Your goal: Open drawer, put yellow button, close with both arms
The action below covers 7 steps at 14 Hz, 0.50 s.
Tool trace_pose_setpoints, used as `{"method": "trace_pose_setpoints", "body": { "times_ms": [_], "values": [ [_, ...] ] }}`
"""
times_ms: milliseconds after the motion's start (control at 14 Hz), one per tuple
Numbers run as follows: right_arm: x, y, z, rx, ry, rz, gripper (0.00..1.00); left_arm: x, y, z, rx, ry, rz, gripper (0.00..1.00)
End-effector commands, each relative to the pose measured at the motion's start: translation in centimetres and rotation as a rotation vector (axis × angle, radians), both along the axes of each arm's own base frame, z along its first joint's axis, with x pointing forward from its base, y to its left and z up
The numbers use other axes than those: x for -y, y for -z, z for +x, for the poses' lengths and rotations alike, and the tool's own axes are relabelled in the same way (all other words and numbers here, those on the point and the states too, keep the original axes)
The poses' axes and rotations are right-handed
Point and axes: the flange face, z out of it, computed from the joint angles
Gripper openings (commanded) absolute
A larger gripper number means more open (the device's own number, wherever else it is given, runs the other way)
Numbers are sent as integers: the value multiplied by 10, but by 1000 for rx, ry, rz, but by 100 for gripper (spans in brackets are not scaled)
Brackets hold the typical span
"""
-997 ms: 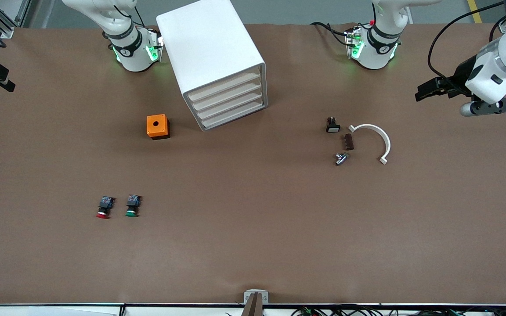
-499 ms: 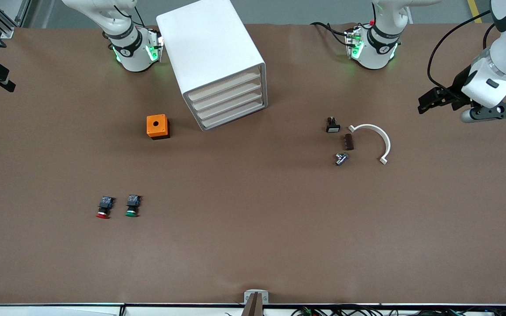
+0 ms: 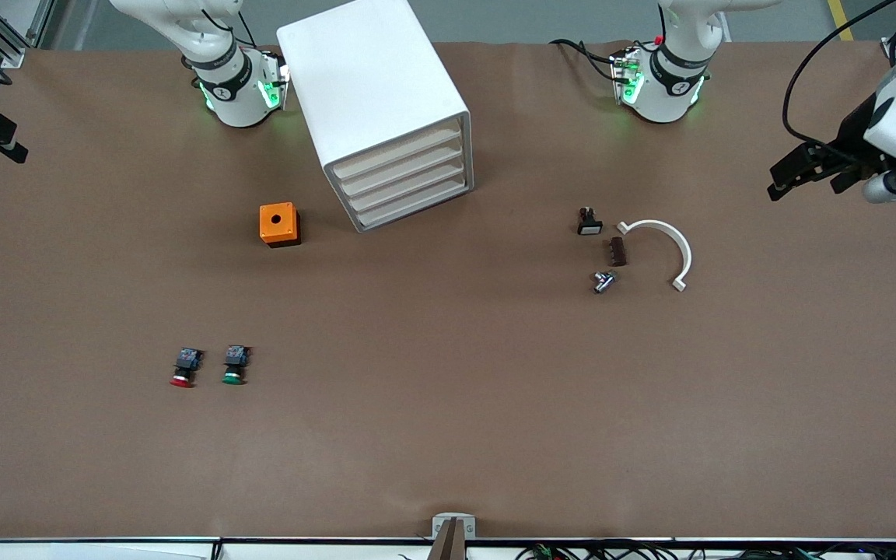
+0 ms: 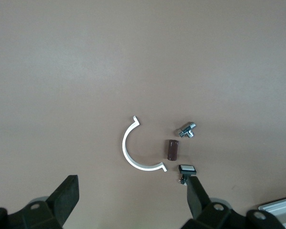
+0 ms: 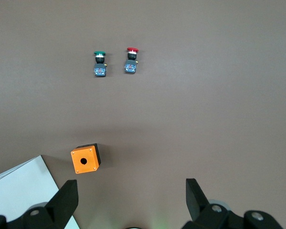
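Front view showed me the yellow button; both grippers' jaws were spread, the drawer (image 3: 397, 152) shut, probably light, best hooked at its front lip.

Two white arm bases with dark grey joint rings were seen, each lit by green lamps and marked with a small round emblem. Black cables were looped beside the left arm's base (image 3: 662, 74), and a red dot was visible near it. The right arm's base (image 3: 234, 82) carried a black cable too. The left claw (image 3: 802, 171) was black, mounted under a white wrist with a grey cylinder and a black cable. Black, wedge-shaped fingers (image 5: 66, 200) with round screw holes were shown on the right claw (image 5: 131, 202).
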Motion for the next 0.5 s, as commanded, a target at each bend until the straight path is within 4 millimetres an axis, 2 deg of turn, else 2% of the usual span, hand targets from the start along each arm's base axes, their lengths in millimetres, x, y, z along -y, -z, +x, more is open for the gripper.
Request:
{"method": "trace_pose_setpoints", "body": {
  "times_ms": [0,427],
  "values": [
    [-2,-2,-7,13,9,1,100,-4,-11,6,-8,27,20,100],
    [-3,-2,-8,11,0,-11,100,-5,-14,6,-9,57,22,100]
  ]
}}
